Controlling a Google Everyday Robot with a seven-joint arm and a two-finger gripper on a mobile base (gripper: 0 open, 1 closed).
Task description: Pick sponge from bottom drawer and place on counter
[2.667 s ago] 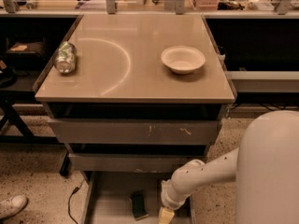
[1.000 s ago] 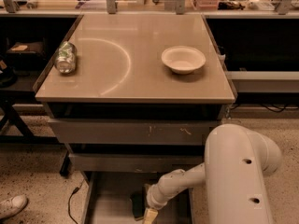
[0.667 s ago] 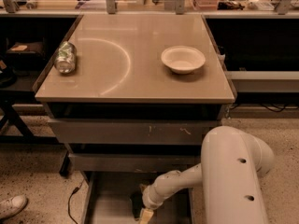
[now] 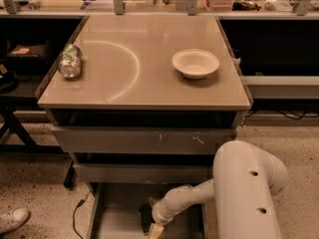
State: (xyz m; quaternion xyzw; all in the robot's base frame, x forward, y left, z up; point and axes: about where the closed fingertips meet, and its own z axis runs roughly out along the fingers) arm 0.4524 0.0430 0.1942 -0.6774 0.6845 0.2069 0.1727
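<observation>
The bottom drawer is pulled open at the foot of the grey cabinet, and its flat grey floor shows. The sponge lies on that floor near the middle, seen as a small dark patch partly hidden by my wrist. My gripper is down inside the drawer, right at the sponge's near right edge, at the end of the white arm that reaches in from the right. The counter is the glossy beige top of the cabinet, above the drawers.
A crushed silver can lies at the counter's left edge. A white bowl stands on its right side. Two shut grey drawers sit above the open one. A shoe and a cable are on the floor at the left.
My arm has swung left and lower inside the bottom drawer. The gripper went from the drawer's right side to right over the sponge. Can and bowl have not moved.
</observation>
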